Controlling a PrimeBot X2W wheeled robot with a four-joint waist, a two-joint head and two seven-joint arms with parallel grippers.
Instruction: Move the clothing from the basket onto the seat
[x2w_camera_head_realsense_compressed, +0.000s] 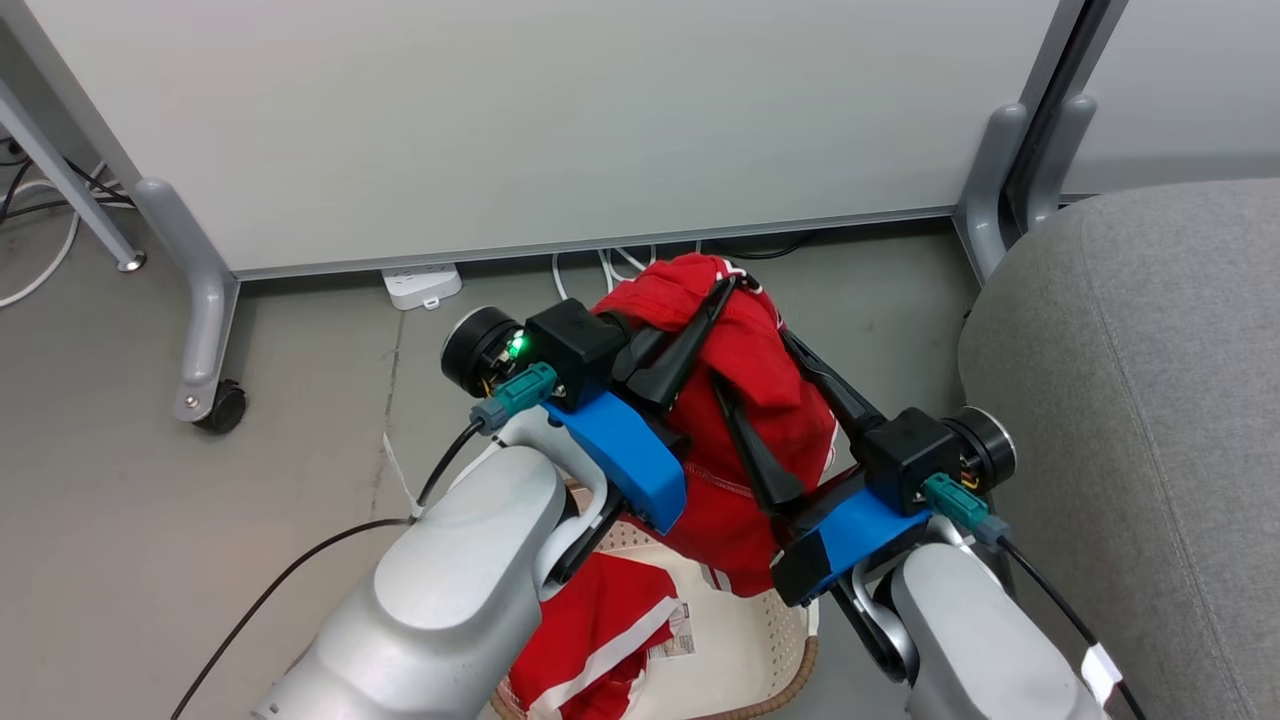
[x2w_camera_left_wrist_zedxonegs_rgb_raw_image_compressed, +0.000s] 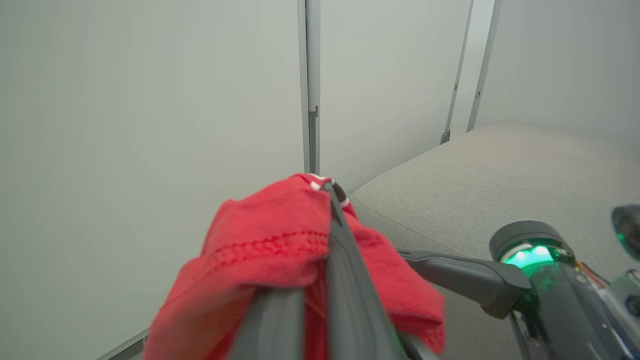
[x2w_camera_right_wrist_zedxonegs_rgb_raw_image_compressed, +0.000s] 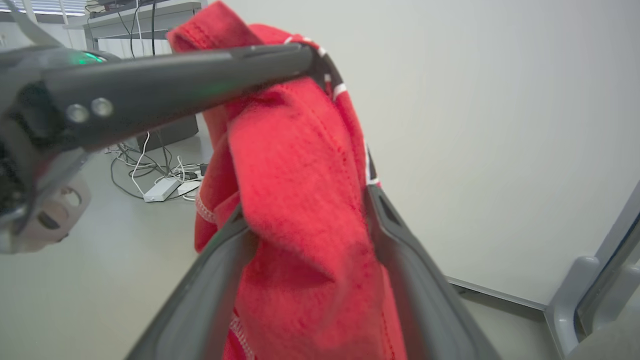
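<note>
One red garment (x2w_camera_head_realsense_compressed: 750, 520) hangs lifted above the basket (x2w_camera_head_realsense_compressed: 800, 668), bunched between both grippers. My left gripper (x2w_camera_head_realsense_compressed: 727, 287) is shut on its top edge, and its fingertips (x2w_camera_left_wrist_zedxonegs_rgb_raw_image_compressed: 332, 192) meet in the cloth (x2w_camera_left_wrist_zedxonegs_rgb_raw_image_compressed: 270, 235). My right gripper (x2w_camera_head_realsense_compressed: 752, 362) is open around the thick middle of the garment (x2w_camera_right_wrist_zedxonegs_rgb_raw_image_compressed: 300, 175) from the other side. A fat fold of cloth fills the gap between the fingers of that right gripper (x2w_camera_right_wrist_zedxonegs_rgb_raw_image_compressed: 306, 205). A second red garment with white trim (x2w_camera_head_realsense_compressed: 590, 620) lies in the cream basket beside a paper label (x2w_camera_head_realsense_compressed: 675, 630). The grey seat (x2w_camera_head_realsense_compressed: 1130, 400) is at the right.
A white partition panel (x2w_camera_head_realsense_compressed: 550, 120) stands close ahead on grey legs (x2w_camera_head_realsense_compressed: 205, 330), one with a caster (x2w_camera_head_realsense_compressed: 222, 405). A second leg (x2w_camera_head_realsense_compressed: 1000, 180) stands by the seat's corner. A white power strip (x2w_camera_head_realsense_compressed: 422, 285) and cables lie under the panel.
</note>
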